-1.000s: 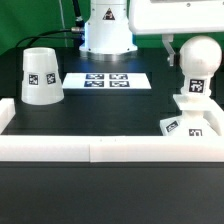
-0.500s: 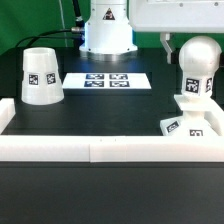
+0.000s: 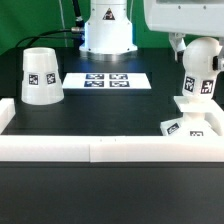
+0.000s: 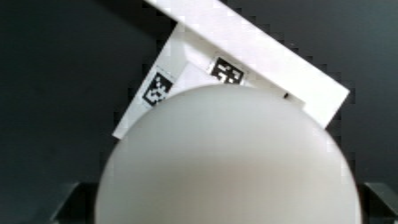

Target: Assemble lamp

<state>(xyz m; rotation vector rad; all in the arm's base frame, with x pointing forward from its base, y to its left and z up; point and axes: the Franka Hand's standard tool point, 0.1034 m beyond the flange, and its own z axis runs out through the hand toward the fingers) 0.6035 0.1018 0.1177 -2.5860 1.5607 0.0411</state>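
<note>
The white bulb stands upright on its short tagged neck on the flat square base at the exterior view's right, just behind the front wall. My gripper is above it, closed on it, with its fingers down beside the bulb's rounded top. In the wrist view the bulb fills the frame between my two fingertips, with a dark finger pad against each side. The tagged base shows beyond it. The cone shade stands apart at the exterior view's left.
The marker board lies flat at the back middle, in front of the white robot pedestal. A low white wall runs along the front and up both sides.
My gripper is still over the bulb's top. The bulb still sits in the same place. The shade has not moved.
</note>
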